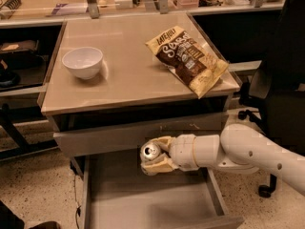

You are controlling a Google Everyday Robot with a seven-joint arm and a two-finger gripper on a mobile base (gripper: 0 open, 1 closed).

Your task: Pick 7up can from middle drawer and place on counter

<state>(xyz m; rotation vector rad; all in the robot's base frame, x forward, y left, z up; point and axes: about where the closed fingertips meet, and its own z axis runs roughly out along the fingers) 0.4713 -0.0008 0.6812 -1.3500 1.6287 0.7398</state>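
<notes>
- Half is being done: the 7up can is being pinched by the end effector, lower centre, above the middle drawer.
- Placement on the surface is being awaited.

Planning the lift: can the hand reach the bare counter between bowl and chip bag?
Probably, though not straight up: the hand, shut on the 7up can above the middle drawer, sits close under the upper drawer front. That patch of counter is bare.
</notes>
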